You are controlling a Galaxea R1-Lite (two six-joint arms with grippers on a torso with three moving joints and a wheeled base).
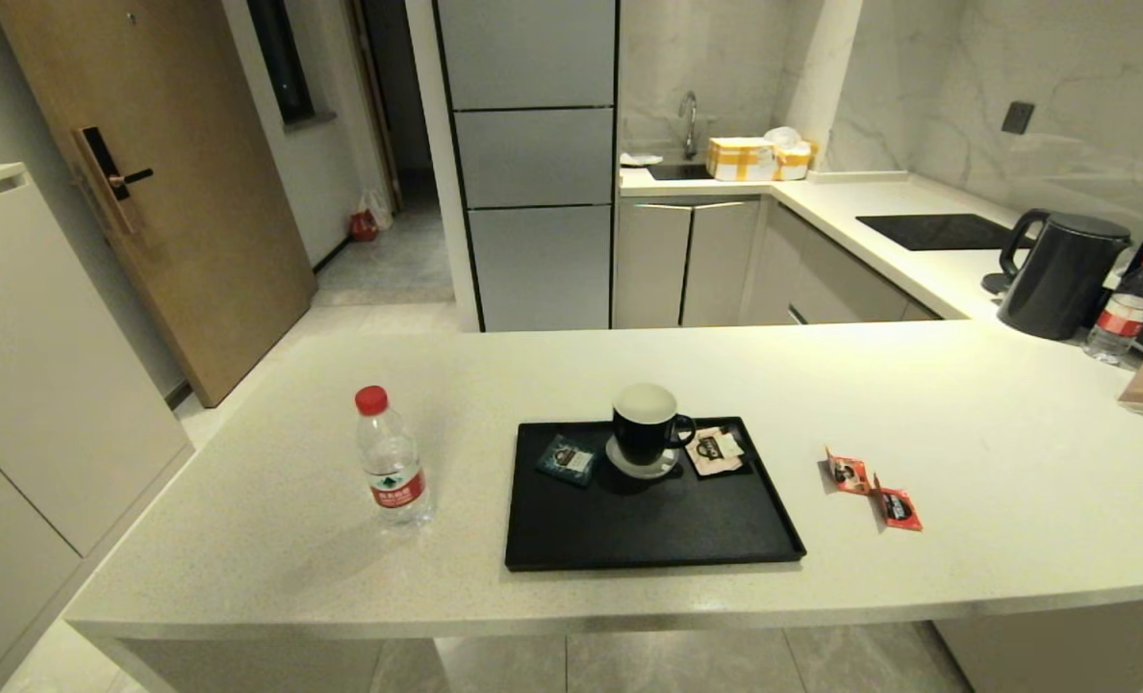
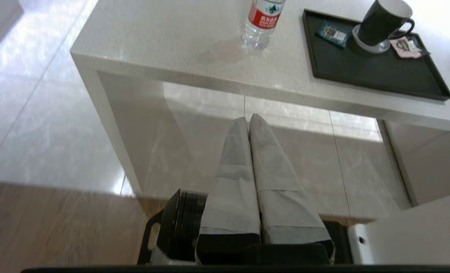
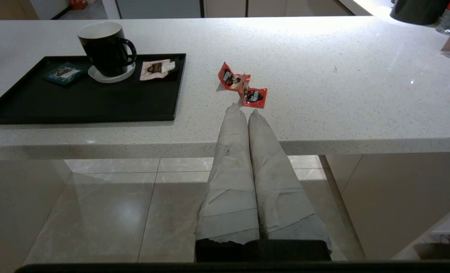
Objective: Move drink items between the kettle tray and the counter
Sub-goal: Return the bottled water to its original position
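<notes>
Speckled counter (image 1: 629,366), roomy beside tray (image 1: 648,529)

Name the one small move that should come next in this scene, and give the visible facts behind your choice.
Probably raise the left gripper over the counter edge and open it. Both grippers are shut and low before the counter; sachets and water bottle lie off the kettle tray, bottle nearest that gripper.

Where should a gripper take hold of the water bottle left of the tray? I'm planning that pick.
Probably around the labelled middle of the water bottle, coming in level from the counter's near edge. It stands upright and alone, apart from the kettle tray, and its round body narrows toward the cap.
</notes>
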